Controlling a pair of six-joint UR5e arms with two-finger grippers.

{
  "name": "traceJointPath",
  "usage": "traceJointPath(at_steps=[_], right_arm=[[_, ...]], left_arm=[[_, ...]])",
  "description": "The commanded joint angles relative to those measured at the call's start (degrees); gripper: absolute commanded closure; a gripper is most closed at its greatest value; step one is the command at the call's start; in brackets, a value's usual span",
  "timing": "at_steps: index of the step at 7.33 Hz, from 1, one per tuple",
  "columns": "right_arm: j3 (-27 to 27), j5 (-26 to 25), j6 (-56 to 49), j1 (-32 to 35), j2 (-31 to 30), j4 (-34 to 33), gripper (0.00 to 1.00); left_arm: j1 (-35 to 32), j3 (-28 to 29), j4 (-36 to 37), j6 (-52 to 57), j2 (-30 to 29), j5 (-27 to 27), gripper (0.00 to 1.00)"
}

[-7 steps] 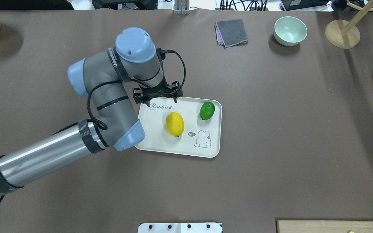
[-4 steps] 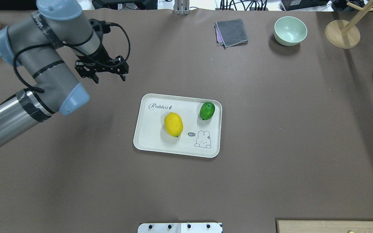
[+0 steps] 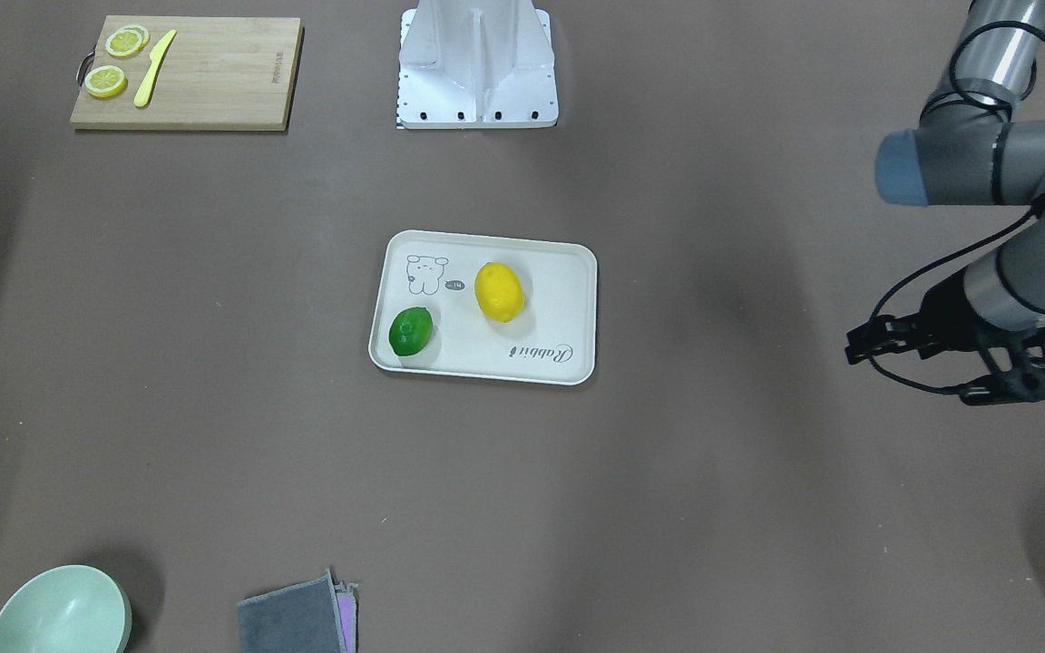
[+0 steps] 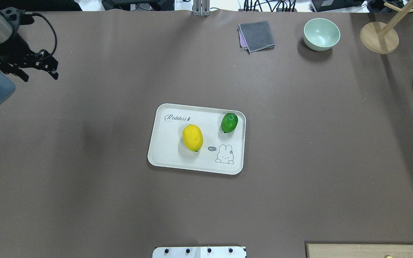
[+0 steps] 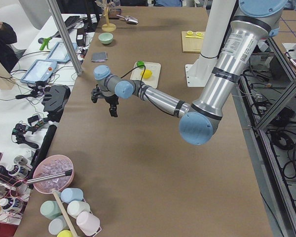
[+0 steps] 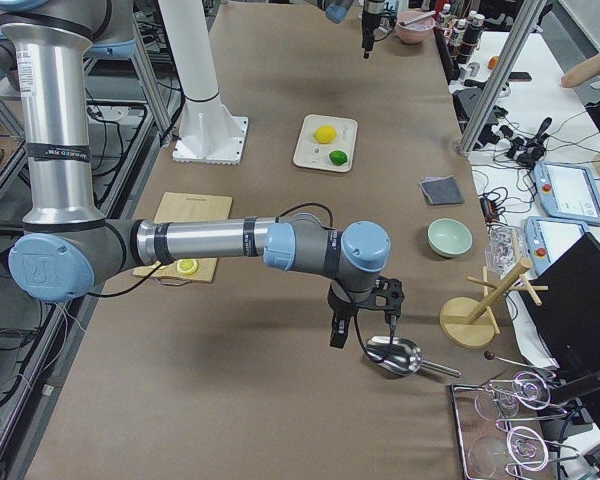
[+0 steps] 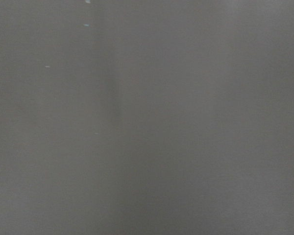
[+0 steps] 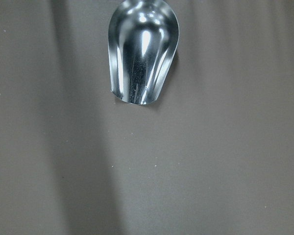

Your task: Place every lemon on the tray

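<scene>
- Left gripper: jaws spread, nothing between them. It hangs above bare table at the far left, well apart from the tray.
- Right gripper: shows only in the right side view, where its jaws are open. Its wrist camera looks straight down on a metal scoop at the far right of the table, with no fingers in shot.
- Yellow lemon: lying on the tray near its middle, just left of the cartoon drawing.
- Green lemon: on the tray too, in the far right corner and close to the rim.
- My read is that both whole fruits are placed, so the step in hand is just check and park.
- Do the check from overhead. Each fruit sits fully inside the rim, the two are apart, and neither hangs over the edge.
- The lemon slices on the cutting board at the near right are not targets. Don't go after them.
- Main risk is the shape. Oval fruit on a flat, low-rimmed tray will probably roll if the tray gets bumped, and the green one has the least margin.
- Route any park move high and away from the tray, with no pass over it.
- For the right arm, lift clear of the scoop before moving sideways so the fingers don't catch it.
</scene>
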Motion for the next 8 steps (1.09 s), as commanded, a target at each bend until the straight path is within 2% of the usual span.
traceJointPath(at_steps=[1, 4, 7, 8], right_arm=[[0.2, 0.4, 0.1, 0.0, 0.4, 0.1, 0.0], [-0.2, 0.3, 0.1, -0.1, 0.1, 0.2, 0.0], [-0.3, 0.3, 0.4, -0.1, 0.1, 0.2, 0.0], [-0.5, 0.4, 0.2, -0.1, 0.3, 0.2, 0.0]], left_arm=[[-4.1, -4.9, -0.7, 8.3, 10.6, -1.1, 0.02], [-8.1, -13.3, -0.5, 13.7, 22.7, -2.1, 0.02], [-9.9, -20.6, 2.0, 14.6, 26.8, -2.1, 0.02], [-10.1, -20.1, 2.1, 17.1, 27.5, -2.1, 0.02]])
